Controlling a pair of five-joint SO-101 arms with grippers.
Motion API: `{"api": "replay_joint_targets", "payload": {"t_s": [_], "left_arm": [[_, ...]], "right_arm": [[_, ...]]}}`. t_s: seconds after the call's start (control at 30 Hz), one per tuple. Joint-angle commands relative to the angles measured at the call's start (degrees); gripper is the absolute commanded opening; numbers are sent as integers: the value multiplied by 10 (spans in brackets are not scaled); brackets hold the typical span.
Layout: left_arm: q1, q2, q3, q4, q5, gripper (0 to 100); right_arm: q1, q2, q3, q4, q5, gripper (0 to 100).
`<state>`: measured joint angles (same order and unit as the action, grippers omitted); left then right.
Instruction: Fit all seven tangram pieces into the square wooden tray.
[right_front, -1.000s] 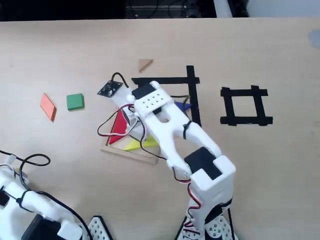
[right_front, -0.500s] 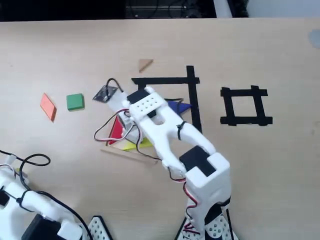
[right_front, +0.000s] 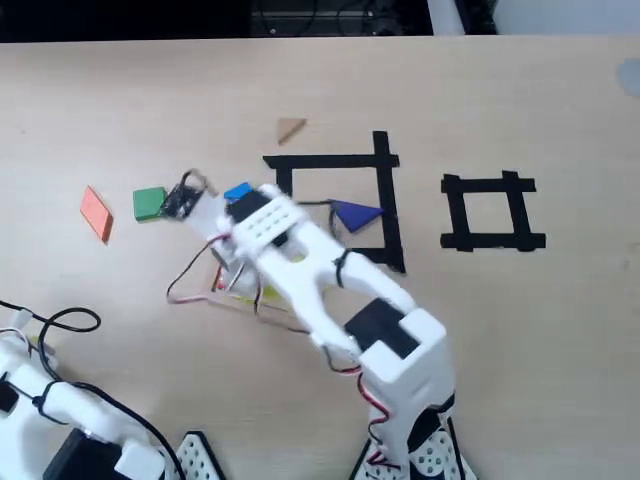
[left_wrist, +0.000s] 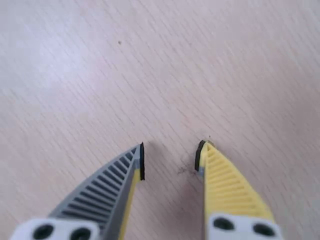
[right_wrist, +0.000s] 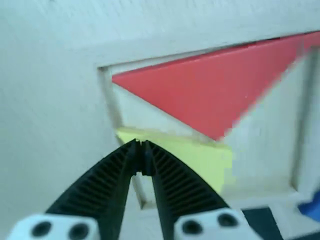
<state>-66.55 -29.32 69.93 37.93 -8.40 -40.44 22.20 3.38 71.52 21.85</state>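
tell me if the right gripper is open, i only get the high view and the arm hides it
observer: Shut. In the right wrist view the right gripper has its tips together, with nothing between them.
operator: where is it over
observer: Over a corner of the tray, at the edge of the yellow piece lying inside.
operator: and the left gripper
observer: The left gripper is open, with only bare table under it.
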Motion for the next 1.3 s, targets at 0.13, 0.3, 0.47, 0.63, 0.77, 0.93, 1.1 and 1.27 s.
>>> {"api": "replay_joint_targets", "payload": {"t_s": [0.13, 0.3, 0.47, 0.63, 0.77, 0.93, 1.1, 1.27], "left_arm": [[6, -9, -2, -7, -4, 195], [5, -8, -2, -7, -4, 195], [5, -8, -2, -7, -4, 195], [6, -8, -2, -7, -4, 195], [5, -8, -2, -7, -4, 195], [5, -8, -2, -7, -4, 195], [6, -8, -2, -7, -4, 195], [7, -8, -2, -7, -4, 195]], "right_arm": [[117, -90, 7, 40, 20, 11], [142, -92, 73, -11, 34, 11], [200, -89, 79, -30, 35, 11], [213, -88, 82, -30, 57, 11], [215, -88, 90, -32, 58, 11], [215, -88, 133, -63, 59, 11], [211, -88, 148, -66, 69, 11], [173, -92, 147, -65, 66, 11]]}}
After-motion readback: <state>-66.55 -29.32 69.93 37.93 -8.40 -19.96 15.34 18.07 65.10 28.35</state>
